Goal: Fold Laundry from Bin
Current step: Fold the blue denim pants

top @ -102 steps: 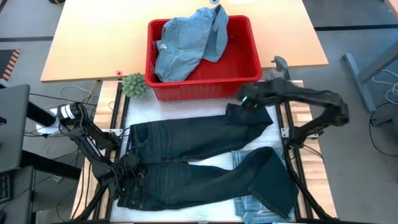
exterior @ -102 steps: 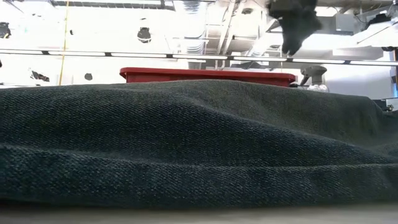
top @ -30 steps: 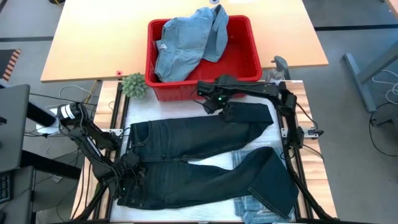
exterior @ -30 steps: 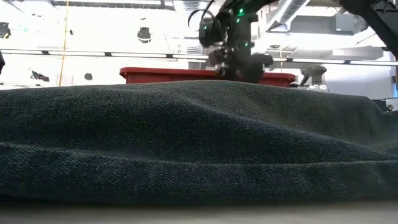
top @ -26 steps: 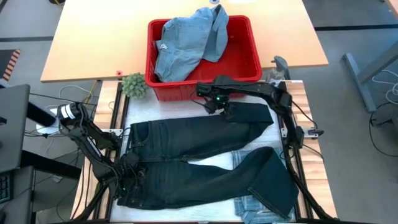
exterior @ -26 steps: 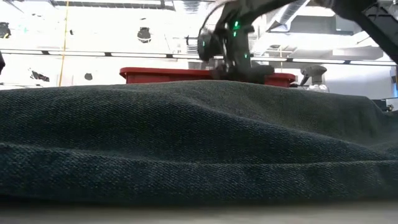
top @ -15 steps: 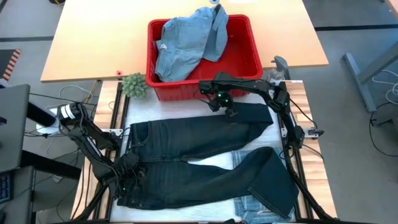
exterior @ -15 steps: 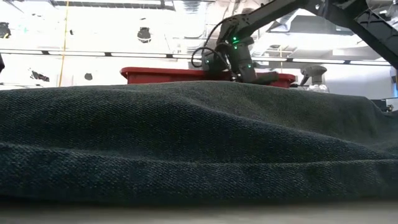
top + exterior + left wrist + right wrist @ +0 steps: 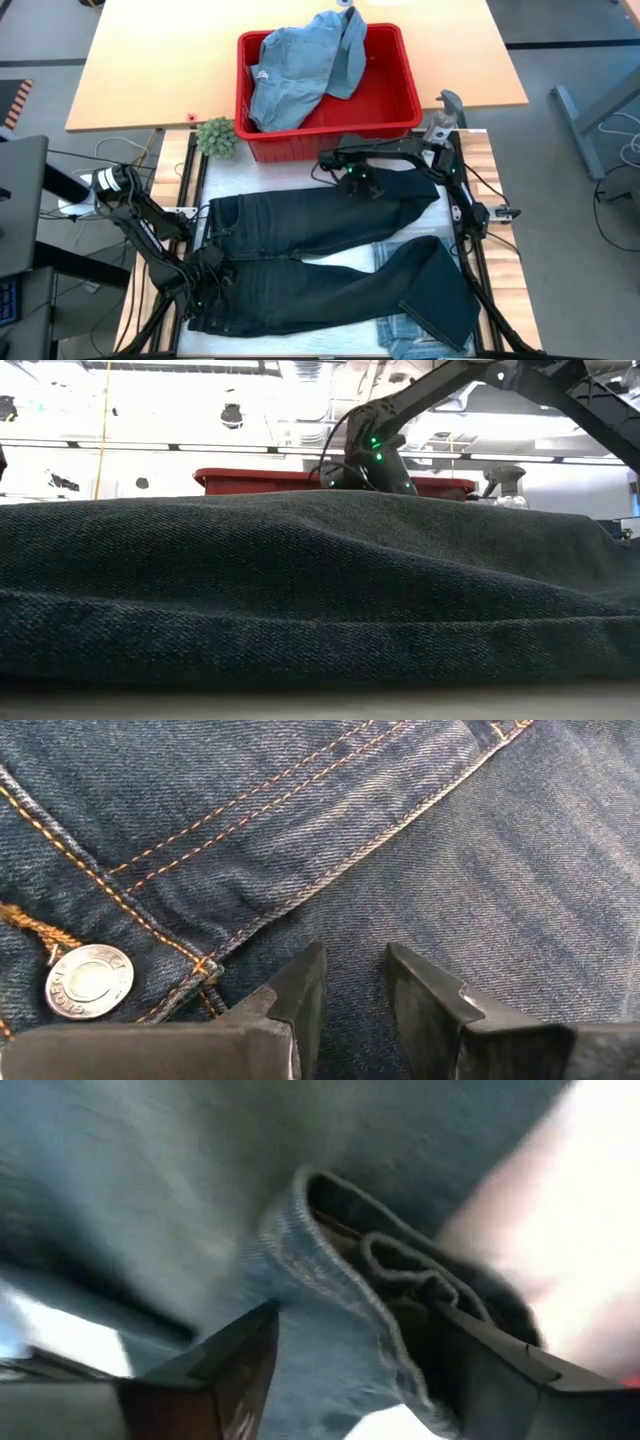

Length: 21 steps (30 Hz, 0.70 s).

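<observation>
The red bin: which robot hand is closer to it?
The right gripper, on the dark jeans just beside the red bin. The left gripper is far away at the jeans' waistband.

1. Dark trousers (image 9: 420, 840): coarse twill denim, matt, orange stitching, shiny metal button (image 9: 88, 981).
2. Bin (image 9: 395, 100): smooth, glossy red plastic.
3. Pale blue garment (image 9: 300, 65): soft washed denim.
4. Counter (image 9: 150, 70): smooth, matt light wood.

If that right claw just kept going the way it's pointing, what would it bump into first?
Most likely the folded hem of the dark jeans. The right gripper hangs just above it, fingers spread either side of that fold.
</observation>
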Available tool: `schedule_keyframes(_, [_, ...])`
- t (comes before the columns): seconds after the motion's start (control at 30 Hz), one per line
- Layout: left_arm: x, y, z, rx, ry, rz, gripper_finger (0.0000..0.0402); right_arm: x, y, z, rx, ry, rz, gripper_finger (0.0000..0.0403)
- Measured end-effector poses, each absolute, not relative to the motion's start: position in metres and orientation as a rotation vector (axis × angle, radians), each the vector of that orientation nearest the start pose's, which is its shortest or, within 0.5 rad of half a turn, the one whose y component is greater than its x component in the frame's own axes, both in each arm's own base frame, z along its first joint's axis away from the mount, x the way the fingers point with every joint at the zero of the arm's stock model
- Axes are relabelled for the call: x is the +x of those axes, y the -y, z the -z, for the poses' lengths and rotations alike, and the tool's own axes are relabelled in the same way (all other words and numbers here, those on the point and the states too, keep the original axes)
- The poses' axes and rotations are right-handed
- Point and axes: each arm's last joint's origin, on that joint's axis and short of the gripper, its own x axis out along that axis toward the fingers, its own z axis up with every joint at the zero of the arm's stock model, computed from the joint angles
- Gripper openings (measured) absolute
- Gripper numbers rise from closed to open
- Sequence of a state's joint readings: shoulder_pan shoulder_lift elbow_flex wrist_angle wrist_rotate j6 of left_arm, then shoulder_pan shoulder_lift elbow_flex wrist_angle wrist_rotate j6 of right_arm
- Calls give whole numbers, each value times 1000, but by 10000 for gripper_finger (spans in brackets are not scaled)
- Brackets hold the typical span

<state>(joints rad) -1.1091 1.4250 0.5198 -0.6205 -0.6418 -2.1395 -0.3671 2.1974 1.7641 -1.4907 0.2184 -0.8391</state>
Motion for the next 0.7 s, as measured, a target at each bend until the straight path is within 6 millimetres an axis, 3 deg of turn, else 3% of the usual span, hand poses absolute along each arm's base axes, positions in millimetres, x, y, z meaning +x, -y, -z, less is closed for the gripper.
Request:
schedule_keyframes(0.1, [98, 157, -118, -764, -774, -654, 102, 362, 138, -182, -468, -1971, -424, 227])
schedule_keyframes(0.27, [98, 158, -118, -773, -762, -652, 102, 366, 126, -199, -486, -1980, -409, 42])
schedule_keyframes(0.3, [99, 158, -119, -796, -740, -650, 102, 367, 123, -202, -477, -1979, -387, 29])
schedule_keyframes(0.37, [101, 160, -121, -818, -697, -638, 102, 371, 119, -213, -460, -1947, -294, 28])
schedule_keyframes(0.47, [105, 165, -127, -831, -638, -611, 102, 369, 110, -246, -449, -1858, -172, 28])
schedule_keyframes(0.7, [107, 161, -135, -867, -567, -605, 102, 337, 85, -317, -214, -1627, 188, 28])
